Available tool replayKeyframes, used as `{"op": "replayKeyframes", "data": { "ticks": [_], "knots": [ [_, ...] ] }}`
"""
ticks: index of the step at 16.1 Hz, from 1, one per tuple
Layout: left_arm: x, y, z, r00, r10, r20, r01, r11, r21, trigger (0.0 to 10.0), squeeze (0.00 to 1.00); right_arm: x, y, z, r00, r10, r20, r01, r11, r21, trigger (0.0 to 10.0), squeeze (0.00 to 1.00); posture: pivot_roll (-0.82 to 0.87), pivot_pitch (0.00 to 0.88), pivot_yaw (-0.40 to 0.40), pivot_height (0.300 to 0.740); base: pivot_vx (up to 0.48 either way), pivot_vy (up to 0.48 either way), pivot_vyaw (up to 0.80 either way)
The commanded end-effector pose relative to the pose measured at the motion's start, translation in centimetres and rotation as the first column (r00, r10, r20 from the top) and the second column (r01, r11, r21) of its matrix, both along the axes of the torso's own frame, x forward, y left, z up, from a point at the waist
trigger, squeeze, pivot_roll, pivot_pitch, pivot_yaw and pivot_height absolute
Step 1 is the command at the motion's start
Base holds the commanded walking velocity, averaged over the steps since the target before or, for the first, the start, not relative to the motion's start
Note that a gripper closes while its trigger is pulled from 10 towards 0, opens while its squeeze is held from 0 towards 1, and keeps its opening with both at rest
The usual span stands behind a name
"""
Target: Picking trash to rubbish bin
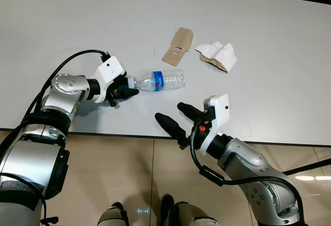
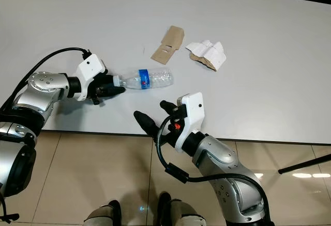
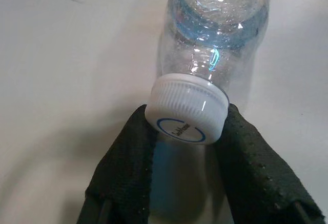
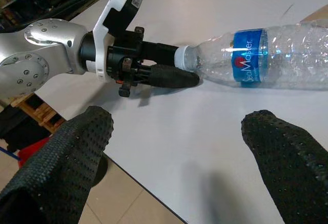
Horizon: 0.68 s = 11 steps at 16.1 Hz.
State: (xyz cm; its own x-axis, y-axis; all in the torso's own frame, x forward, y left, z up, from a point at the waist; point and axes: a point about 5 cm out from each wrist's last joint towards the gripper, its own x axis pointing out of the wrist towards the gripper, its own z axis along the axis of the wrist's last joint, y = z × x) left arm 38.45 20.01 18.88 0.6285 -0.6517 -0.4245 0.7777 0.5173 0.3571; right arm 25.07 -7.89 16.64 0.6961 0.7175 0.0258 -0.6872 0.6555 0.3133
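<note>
On the white table (image 1: 269, 40), left gripper (image 1: 127, 90) pinches the capped neck of an empty plastic water bottle (image 1: 163, 80) lying beside cardboard scraps (image 1: 177, 46); right gripper (image 1: 173, 116) hovers spread. Light, crushable, slippery: the rigid neck likely grips best.

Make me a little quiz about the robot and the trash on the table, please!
1. True or false: the left gripper has its fingers on either side of the white cap of the plastic bottle.
2. Which gripper is open with nothing between its fingers? A) left B) right
3. Fill in the gap: the brown cardboard piece and the crumpled white wrapper both lie on the white ____.

Key:
1. True. The left wrist view shows the cap between the two fingers.
2. B, the right gripper, near the table's front edge.
3. table.
</note>
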Motion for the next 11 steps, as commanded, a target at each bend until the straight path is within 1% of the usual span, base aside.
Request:
{"op": "replayKeyframes", "data": {
  "ticks": [1, 8, 11],
  "knots": [
    [-0.1, 0.27, -0.48, 0.999, 0.007, -0.031, -0.007, 1.0, 0.027, 0.0, 0.0, 0.0, -0.08, -0.33, 1.0, -0.008, -0.016, 0.008, 1.0, -0.001, 10.0, 0.0, -0.18, 0.244, -0.118, 0.74, 0.0, 0.0, 0.0],
    [0.04, 0.11, 0.09, 1.0, 0.0, -0.02, 0.001, 1.0, 0.009, 0.0, 0.0, 0.54, 0.08, -0.46, 1.0, -0.009, -0.013, 0.009, 1.0, 0.002, 10.0, 0.0, -0.17, 0.224, -0.109, 0.74, 0.0, 0.0, 0.0],
    [0.11, 0.1, 0.46, 1.0, -0.001, -0.008, 0.001, 1.0, -0.011, 0.0, 0.0, 0.93, 0.15, -0.54, 1.0, -0.008, -0.007, 0.008, 1.0, 0.004, 10.0, 0.0, -0.16, 0.206, -0.107, 0.74, 0.0, 0.0, 0.0]
  ]
}}
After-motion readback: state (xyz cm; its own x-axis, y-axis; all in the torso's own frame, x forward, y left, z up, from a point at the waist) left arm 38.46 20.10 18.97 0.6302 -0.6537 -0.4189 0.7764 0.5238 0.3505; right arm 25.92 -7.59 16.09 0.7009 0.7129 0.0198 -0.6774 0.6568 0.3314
